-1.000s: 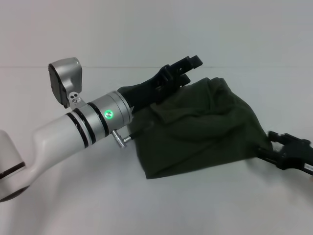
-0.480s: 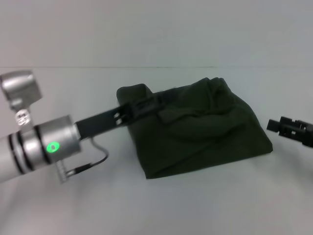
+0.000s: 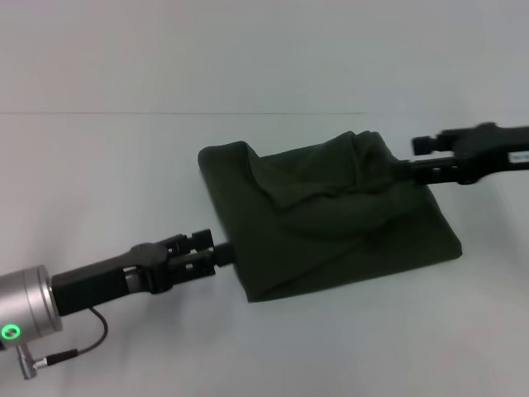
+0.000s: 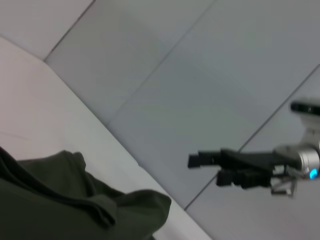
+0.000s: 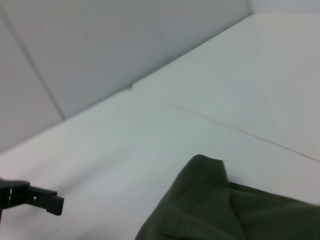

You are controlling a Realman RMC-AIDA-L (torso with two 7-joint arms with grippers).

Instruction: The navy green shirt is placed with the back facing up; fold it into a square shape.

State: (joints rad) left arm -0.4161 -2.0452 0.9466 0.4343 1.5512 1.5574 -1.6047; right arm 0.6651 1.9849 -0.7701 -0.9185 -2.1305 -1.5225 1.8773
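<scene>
Now folded navy green shirt [image 3: 331, 223], flanked.

The shirt [image 3: 331, 227] is soft, matt woven cloth in dark green, with rumpled folds along its upper side and no sheen on any surface. The table [image 3: 124, 165] is a smooth, matt white surface, uniform and unmarked apart from a fine seam line. The wall [image 3: 264, 50] behind it is a smooth, matt pale panel. The left gripper [image 3: 216, 255] is matt black plastic; the wrist behind it is a brushed silver metal sleeve with a satin finish. The right gripper [image 3: 407, 169] is likewise matt black plastic with small metallic fittings.
</scene>
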